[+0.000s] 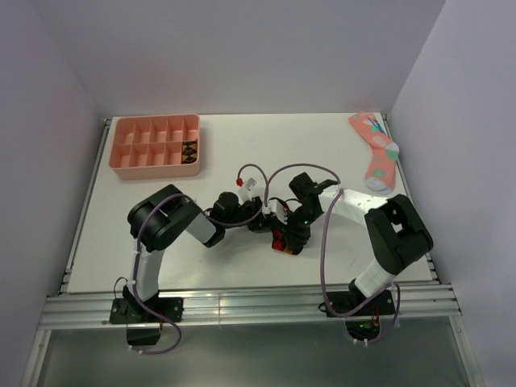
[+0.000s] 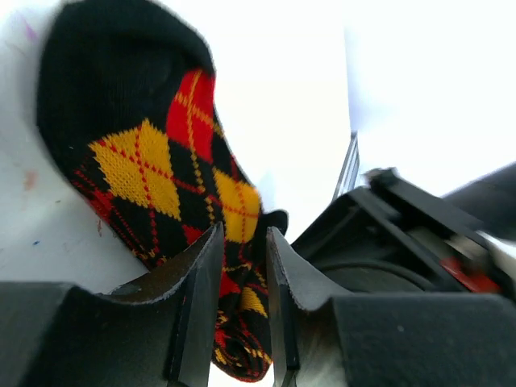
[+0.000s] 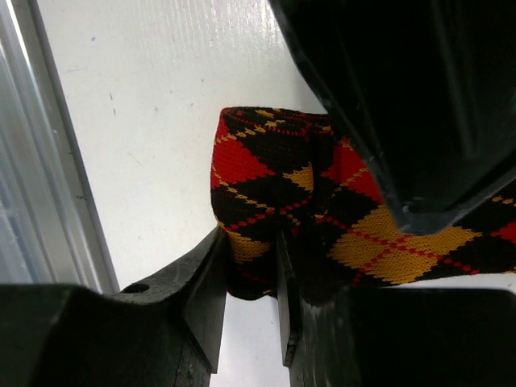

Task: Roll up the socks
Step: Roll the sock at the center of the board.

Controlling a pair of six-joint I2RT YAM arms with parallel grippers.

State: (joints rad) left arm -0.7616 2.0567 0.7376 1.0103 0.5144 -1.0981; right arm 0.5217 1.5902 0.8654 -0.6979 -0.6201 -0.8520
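Note:
A black argyle sock with red and orange diamonds (image 1: 284, 241) lies near the middle front of the table, partly rolled. My left gripper (image 1: 264, 223) is opening at one end of it; in the left wrist view (image 2: 242, 274) the fabric (image 2: 153, 161) lies loose between the fingers. My right gripper (image 1: 292, 232) is shut on the rolled end of the same sock (image 3: 274, 177), with the grip shown in the right wrist view (image 3: 250, 266). A second dark argyle sock with tan diamonds (image 1: 189, 151) sits rolled in a compartment of the pink tray.
A pink divided tray (image 1: 133, 153) stands at the back left. A pink sock with teal and white marks (image 1: 376, 150) lies at the back right. The table's front metal rail (image 3: 48, 177) runs close to the right gripper.

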